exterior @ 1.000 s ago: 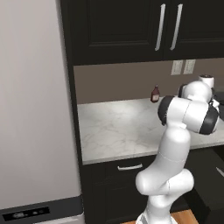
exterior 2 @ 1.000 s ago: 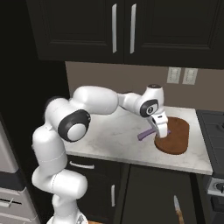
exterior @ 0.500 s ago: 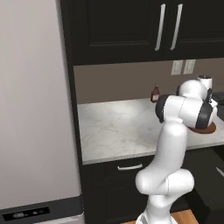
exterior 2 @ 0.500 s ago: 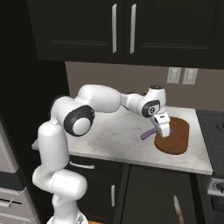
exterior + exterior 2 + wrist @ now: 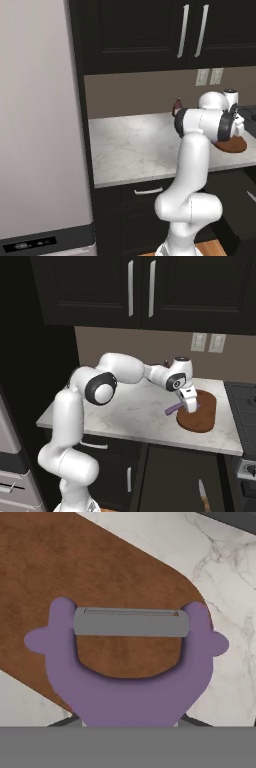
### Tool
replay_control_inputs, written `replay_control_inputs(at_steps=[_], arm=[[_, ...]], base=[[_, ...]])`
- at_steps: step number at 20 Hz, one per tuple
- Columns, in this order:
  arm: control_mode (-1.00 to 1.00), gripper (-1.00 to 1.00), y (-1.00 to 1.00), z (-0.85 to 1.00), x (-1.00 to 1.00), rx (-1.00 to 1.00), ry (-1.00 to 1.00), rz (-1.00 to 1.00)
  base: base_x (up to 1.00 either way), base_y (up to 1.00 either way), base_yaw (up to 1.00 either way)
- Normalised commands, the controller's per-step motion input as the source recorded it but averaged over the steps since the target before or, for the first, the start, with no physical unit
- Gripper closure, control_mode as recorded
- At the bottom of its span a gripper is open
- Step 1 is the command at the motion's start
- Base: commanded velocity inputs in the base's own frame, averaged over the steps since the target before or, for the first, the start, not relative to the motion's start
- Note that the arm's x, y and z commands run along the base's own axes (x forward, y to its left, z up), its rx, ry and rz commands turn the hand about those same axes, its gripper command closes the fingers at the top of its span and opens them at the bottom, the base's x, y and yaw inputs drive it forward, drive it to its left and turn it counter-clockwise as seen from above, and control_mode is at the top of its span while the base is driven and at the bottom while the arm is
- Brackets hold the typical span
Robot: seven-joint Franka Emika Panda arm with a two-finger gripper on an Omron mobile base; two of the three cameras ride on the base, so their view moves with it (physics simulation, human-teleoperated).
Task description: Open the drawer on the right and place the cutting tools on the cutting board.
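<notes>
Gripper (image 5: 190,404) clamped on purple cutting tool (image 5: 127,662), held over left end of brown cutting board (image 5: 200,412), on white marble counter (image 5: 125,413)

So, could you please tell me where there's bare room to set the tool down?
The cutting board is bare beyond the pincer, which holds the purple peeler over its near-left edge. The marble counter left of the board is open. The back wall by the dark red bottle is tighter.
</notes>
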Motion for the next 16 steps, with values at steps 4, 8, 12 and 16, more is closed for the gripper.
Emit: replay_control_inputs(at_steps=[4, 8, 12, 16], arm=[[-1.0, 1.0, -0.3, -0.04, 0.28, 0.0, 0.0, -0.01], [-1.0, 1.0, -0.29, -0.07, 0.27, 0.01, 0.0, 0.0], [-1.0, 1.0, -0.16, -0.11, 0.24, 0.01, 0.0, 0.0], [-1.0, 1.0, -0.01, -0.26, 0.07, 0.0, -0.02, 0.0]], base=[[0.0, 0.0, 0.0], [0.0, 0.0, 0.0], [0.0, 0.0, 0.0], [0.0, 0.0, 0.0]])
